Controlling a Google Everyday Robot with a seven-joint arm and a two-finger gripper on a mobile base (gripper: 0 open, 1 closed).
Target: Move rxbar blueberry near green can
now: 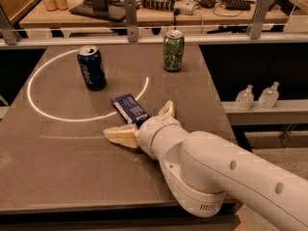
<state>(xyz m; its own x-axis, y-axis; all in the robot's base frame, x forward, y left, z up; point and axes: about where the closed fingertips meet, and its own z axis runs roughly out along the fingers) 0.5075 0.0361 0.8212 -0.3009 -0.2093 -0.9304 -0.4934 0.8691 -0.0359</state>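
Gripper (143, 123) spread wide at the rxbar blueberry's (128, 107) near end. Best to centre, pinch across its width, then carry toward the green can (173, 52).

A dark grey-brown rectangular table (57, 167) bears a thin bright ring of light (30, 93) on its left half. An upright dark blue soda can (91, 67) stands at the ring's far side. The green can (173, 51), metallic with a silver top, stands upright farther right. The rxbar blueberry (129, 108), a flat navy-wrapped bar, lies mid-table. The cream two-finger gripper (137, 118) sits low at its near end, fingers spread.
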